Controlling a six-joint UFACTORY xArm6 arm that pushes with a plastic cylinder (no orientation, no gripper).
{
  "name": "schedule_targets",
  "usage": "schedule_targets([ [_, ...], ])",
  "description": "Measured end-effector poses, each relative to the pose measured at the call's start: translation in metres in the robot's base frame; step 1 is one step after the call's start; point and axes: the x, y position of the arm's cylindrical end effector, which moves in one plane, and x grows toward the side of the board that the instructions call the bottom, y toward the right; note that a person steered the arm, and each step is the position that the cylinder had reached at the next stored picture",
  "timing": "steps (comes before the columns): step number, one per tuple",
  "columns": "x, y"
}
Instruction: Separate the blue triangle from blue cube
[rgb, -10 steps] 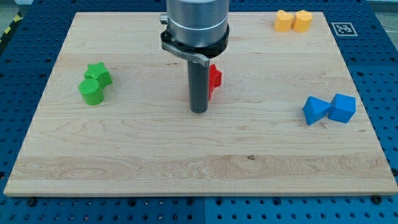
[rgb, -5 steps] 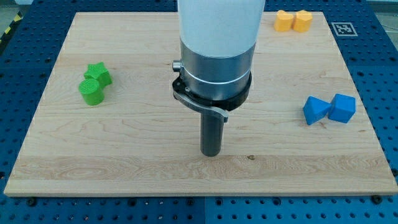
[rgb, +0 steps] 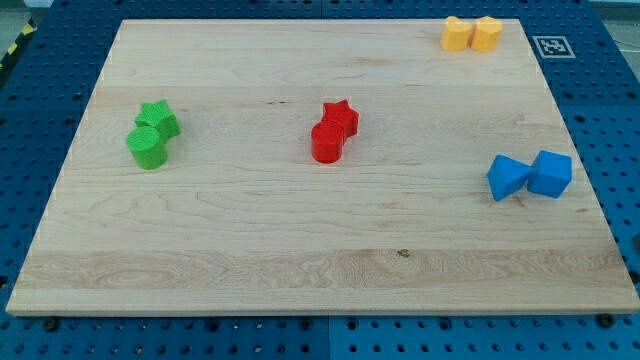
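Note:
The blue triangle (rgb: 507, 177) lies at the view's right on the wooden board (rgb: 300, 240). The blue cube (rgb: 551, 173) sits just to its right, touching it or nearly so. Only a dark sliver of my tip shows at the right edge of the camera view, low down.
A red cylinder (rgb: 326, 142) and a red star (rgb: 342, 117) sit together at the board's middle. A green cylinder (rgb: 147, 146) and a green star (rgb: 158, 118) sit at the left. Two yellow blocks (rgb: 472, 34) sit at the top right corner.
The arm moved down the view from beside the red blocks and has gone right to the view's right edge, where a sliver of the tip still shows. The red blocks are now uncovered. No block has moved.

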Motion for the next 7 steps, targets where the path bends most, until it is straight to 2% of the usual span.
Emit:
schedule_targets([
  [3,-0.099,-0.014],
  [4,-0.095,-0.057],
  [6,-0.050,-0.186],
  [7,-0.045,-0.199],
])
